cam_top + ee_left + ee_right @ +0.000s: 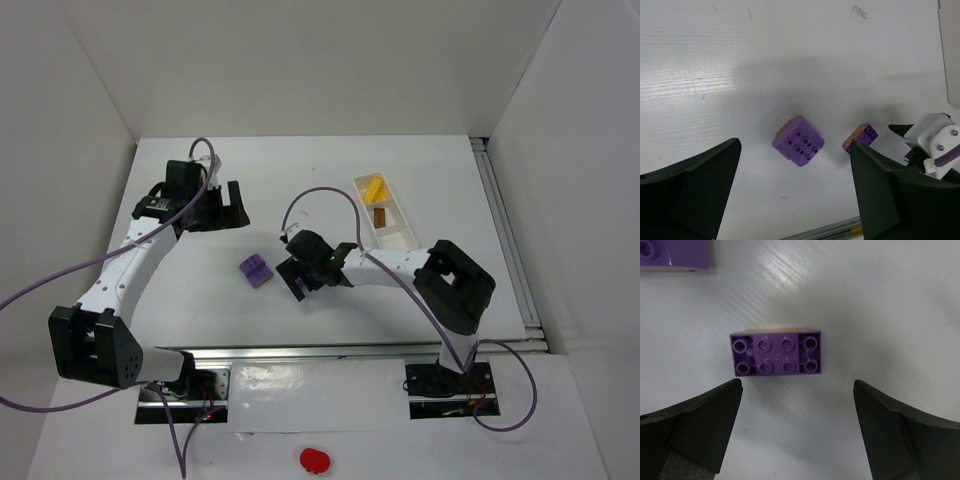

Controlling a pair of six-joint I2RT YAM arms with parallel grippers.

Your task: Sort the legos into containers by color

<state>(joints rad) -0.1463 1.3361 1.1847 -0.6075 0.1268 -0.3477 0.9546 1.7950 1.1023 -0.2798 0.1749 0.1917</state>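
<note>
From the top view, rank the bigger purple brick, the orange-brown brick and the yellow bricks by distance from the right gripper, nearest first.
1. Bigger purple brick, just left of the right gripper.
2. Orange-brown brick, in the middle compartment of the tray, farther right.
3. Yellow bricks, in the tray's far end compartment.

White table [300,180], red object [314,459]

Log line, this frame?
right hand open over small purple brick | left hand open | big purple brick unsorted | yellow bricks, orange brick in tray
</note>
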